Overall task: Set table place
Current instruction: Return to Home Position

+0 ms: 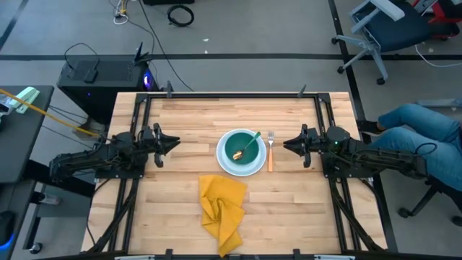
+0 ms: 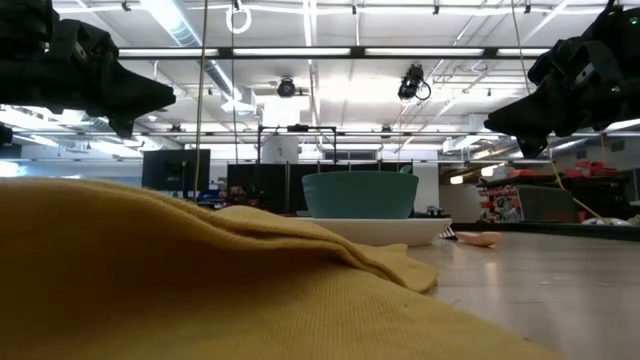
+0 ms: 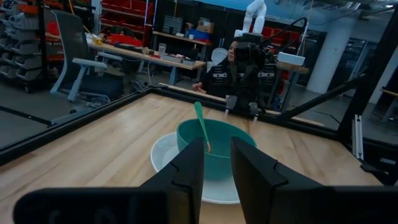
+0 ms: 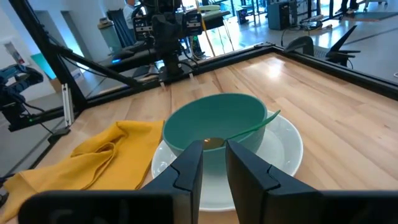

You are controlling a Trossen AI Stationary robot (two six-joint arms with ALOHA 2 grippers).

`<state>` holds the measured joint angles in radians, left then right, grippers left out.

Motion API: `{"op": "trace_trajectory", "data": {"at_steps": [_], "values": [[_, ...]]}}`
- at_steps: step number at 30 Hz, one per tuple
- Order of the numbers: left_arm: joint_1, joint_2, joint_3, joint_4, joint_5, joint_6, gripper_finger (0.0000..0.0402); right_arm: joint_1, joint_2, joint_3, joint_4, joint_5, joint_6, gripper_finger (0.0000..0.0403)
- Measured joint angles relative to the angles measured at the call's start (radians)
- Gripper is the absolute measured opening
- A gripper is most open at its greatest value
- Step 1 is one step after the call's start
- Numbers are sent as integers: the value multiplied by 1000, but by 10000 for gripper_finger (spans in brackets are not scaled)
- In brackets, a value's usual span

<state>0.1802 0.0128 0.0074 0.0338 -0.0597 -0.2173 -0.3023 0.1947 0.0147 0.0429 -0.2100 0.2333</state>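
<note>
Plainly, the setting itself looked finished, so whatever risk remained lay in how the arms moved. The green bowl (image 1: 232, 144) sat on the white plate (image 1: 225, 165) near the middle of the table (image 1: 180, 195), with the spoon (image 1: 250, 144) lying inside it and its green handle slanting up over the rim. The fork (image 1: 270, 149) lay just beside the plate on the right arm's side. A crumpled yellow cloth (image 1: 222, 206) sat near the plate, toward the front edge.

The left gripper (image 1: 174, 143) and the right gripper (image 1: 287, 145) hung on either side of the plate, both pointing at it and both raised above the tabletop in the low view. Each had its fingers parted only narrowly and held nothing.

The right gripper was the nearer worry, as its tips were close to the fork. If it dipped or moved forward rather than backward, it would probably push the fork out of line or knock the raised spoon handle, and the spoon could tip out. The bowl only rested on the plate (nothing held it there), so a knock from either side might slide it off centre. A person's leg (image 1: 419, 123) also lay close beside the right arm, and a wide swing that way could meet it.
</note>
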Motion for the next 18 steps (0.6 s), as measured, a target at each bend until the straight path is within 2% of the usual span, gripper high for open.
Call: {"op": "trace_trajectory", "data": {"at_steps": [18], "values": [[0, 0, 0, 0, 0, 0, 82, 0, 0, 0, 0, 0, 0, 77]]}}
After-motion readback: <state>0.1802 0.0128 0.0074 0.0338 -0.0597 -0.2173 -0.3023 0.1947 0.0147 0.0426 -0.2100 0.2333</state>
